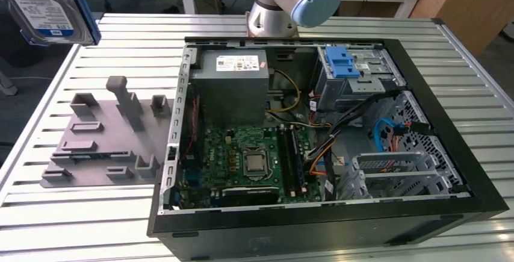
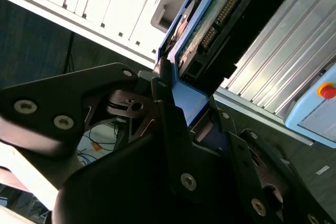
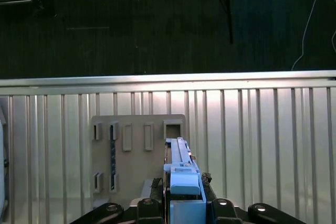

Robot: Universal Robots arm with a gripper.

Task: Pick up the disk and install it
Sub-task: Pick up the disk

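The disk [image 1: 44, 6], silver with a white and blue label and blue rails, hangs high above the table at the exterior view's upper left. Both wrist views show my gripper [image 3: 179, 195] shut on the disk [image 3: 181, 169], its black fingers [image 2: 164, 98] pressed against the blue rail. In the second wrist view the disk [image 2: 210, 22] shows its circuit board side and connector. In the first wrist view it is edge-on, above the grey fixture plate [image 3: 136, 150].
The open computer case [image 1: 449, 208] lies on the slatted table, with a silver cage and blue latch [image 1: 347, 68] at its back and a grey power supply [image 1: 233, 87] beside it. The grey fixture plate [image 1: 105, 138] sits at the exterior view's left. The arm's base [image 1: 277, 9] stands behind the case.
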